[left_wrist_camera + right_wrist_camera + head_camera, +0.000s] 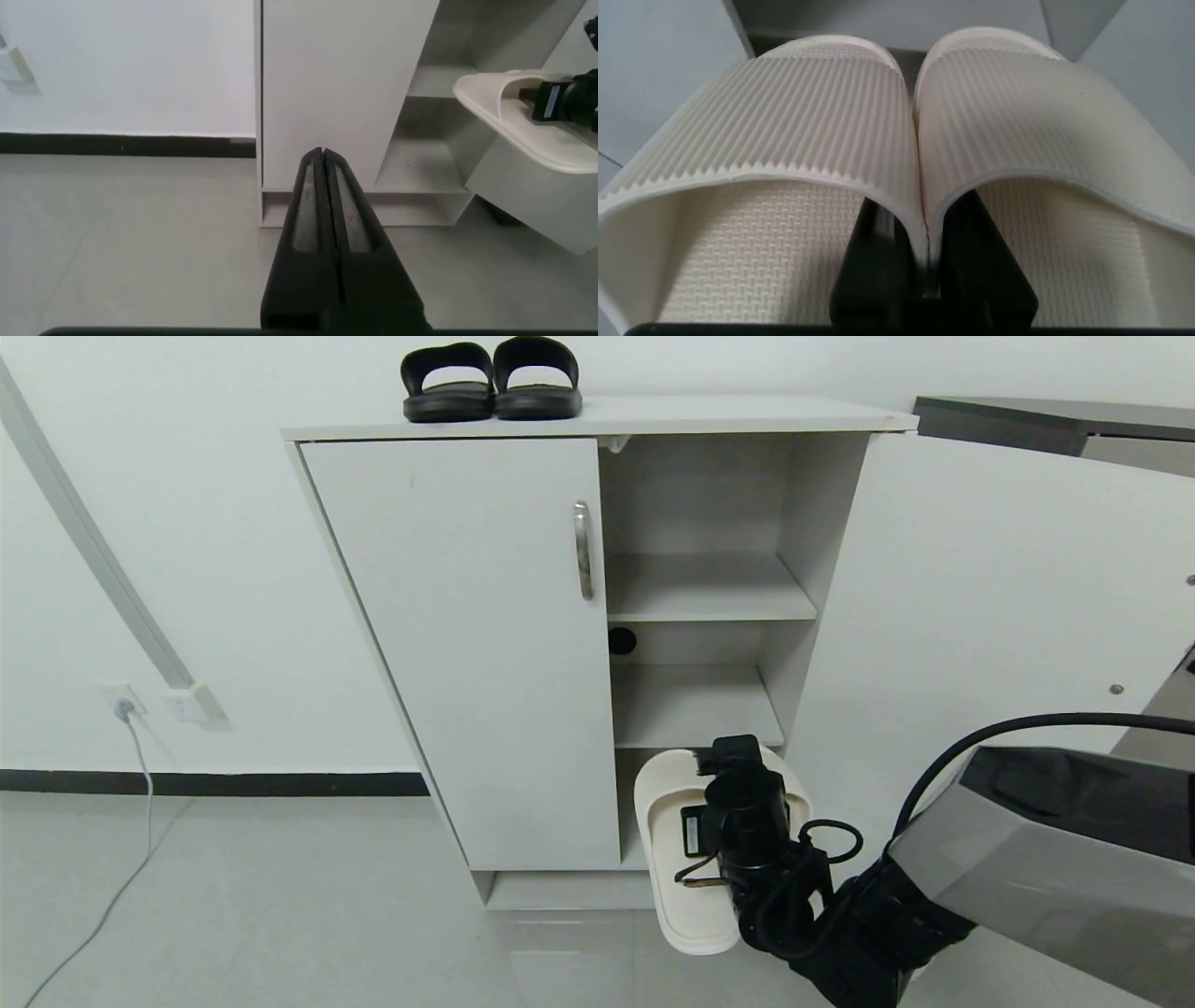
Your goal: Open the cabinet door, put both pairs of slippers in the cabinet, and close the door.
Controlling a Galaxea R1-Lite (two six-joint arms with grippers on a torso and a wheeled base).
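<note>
– Holding the pair of cream ribbed rubber slippers [813,121], our right gripper [924,271] is clamped on the two inner strap edges, which are pinched side by side. Our left gripper [322,168] hangs low over the pale grey floor [121,243], with its fingers pressed together on nothing.
– Where are we against the white two-door wooden cabinet [709,415]?
– The toes face its lowest compartment [420,173]. We cannot tell whether they have crossed the opening. The right door [980,616] is swung wide and the left door [467,644] is closed.
– Then we judge it best to go in level and straight. We should stay clear of the closed door's edge and the shelf above [691,709], set the soles flat, and only then let go.
– Farthest off, the pair of black rubber slippers [448,406] sits on top of the cabinet, our next load.
</note>
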